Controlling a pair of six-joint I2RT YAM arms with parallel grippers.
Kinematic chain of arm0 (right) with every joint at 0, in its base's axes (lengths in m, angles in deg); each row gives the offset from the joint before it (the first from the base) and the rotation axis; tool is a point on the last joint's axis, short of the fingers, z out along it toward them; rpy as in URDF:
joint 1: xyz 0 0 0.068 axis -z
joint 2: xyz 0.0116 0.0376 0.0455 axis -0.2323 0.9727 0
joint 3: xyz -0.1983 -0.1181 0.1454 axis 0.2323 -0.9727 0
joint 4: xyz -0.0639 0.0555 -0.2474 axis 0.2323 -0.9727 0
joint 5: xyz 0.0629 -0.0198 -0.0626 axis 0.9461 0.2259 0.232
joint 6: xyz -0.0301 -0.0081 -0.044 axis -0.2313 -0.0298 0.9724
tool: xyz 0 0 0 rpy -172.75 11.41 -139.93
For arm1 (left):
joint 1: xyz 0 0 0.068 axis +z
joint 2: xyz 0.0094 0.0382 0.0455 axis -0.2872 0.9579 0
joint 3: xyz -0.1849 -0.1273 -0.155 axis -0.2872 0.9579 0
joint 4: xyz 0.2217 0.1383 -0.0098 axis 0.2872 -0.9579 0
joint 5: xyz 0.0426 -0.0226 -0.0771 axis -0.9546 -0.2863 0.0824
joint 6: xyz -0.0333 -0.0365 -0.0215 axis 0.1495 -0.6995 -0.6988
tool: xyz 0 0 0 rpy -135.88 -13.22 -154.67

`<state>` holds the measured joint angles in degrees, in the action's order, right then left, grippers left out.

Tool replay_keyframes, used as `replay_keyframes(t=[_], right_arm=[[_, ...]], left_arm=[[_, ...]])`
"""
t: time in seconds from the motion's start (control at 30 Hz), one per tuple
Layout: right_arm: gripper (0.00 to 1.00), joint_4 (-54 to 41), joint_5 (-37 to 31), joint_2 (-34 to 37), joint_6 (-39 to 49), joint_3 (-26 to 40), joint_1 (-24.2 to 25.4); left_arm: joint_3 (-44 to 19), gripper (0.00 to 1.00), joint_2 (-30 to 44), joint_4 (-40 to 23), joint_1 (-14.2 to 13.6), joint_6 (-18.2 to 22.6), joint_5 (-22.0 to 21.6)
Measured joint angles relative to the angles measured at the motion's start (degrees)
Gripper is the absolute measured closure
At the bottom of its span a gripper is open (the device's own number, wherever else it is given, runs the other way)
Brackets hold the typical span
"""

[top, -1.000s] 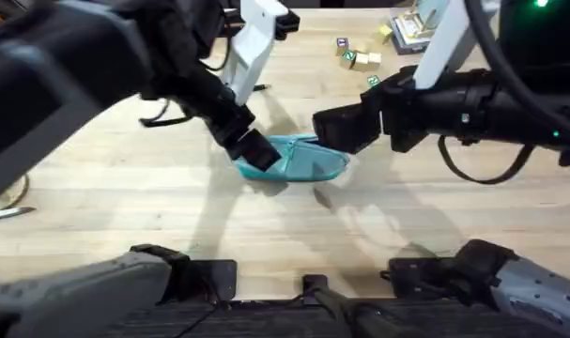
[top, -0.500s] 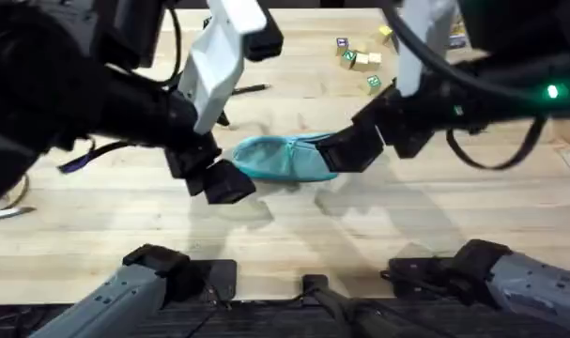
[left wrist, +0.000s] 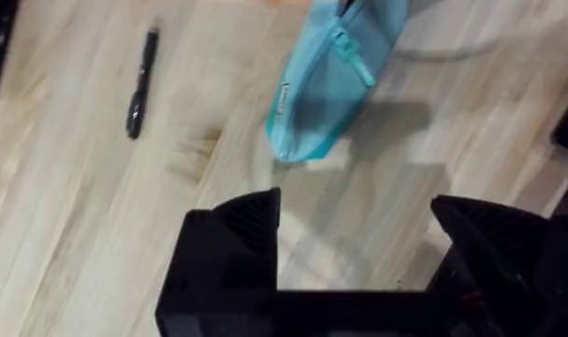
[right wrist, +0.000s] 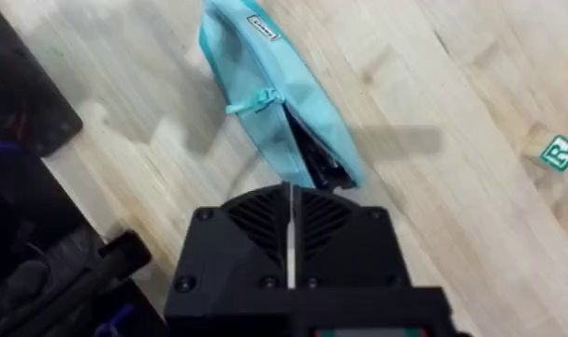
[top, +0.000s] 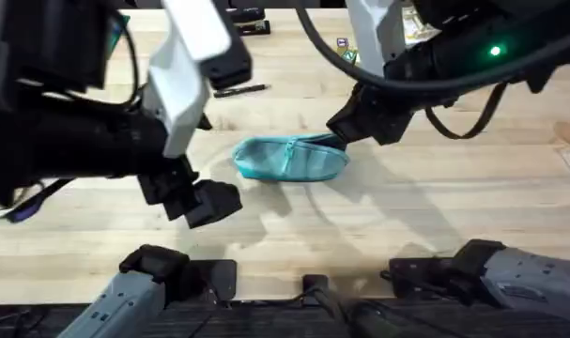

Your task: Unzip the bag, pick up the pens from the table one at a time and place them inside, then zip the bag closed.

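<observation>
overhead: left fingers (top: 212,202) empty, right fingers (top: 352,127) at pouch (top: 290,158) end | left wrist: fingers spread wide, holding nothing, pen (left wrist: 140,82) on counter (left wrist: 78,225) beyond, unpacked | right wrist: fingers pressed together, pouch just ahead, zipper partly open; packing, zipping remain

A robotics lab — butcher-block table (top: 435,202); lettered blocks (top: 344,44) scattered behind.

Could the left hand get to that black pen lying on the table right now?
Probably yes. The left hand is open and holds nothing, and the pen lies alone on bare table, beside the bag, with nothing between them.
</observation>
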<state>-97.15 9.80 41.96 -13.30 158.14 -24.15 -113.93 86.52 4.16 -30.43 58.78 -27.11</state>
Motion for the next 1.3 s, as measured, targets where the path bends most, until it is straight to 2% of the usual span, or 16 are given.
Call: replay_keyframes(t=[0.27, 0.5, 0.87, 1.3], right_arm=[[0.968, -1.46, 0.0, 0.01, 8.11, 0.03, 0.0], [0.968, -1.33, 0.03, 2.48, 14.47, 0.23, 0.0], [0.968, -1.22, 4.56, 10.62, 19.53, 0.23, 0.0], [0.968, 3.51, 5.01, 17.4, 20.7, 0.23, 0.0]], left_arm=[[0.0, 0.007, -4.09, 0.0, 5.49, 0.0, -0.02], [0.0, 0.007, -4.87, 0.0, 8.02, 0.05, 0.47], [0.0, 0.007, -4.88, 0.15, 8.27, 0.49, 1.16], [0.0, 0.007, -4.87, 0.15, 8.28, 0.5, 1.34]])
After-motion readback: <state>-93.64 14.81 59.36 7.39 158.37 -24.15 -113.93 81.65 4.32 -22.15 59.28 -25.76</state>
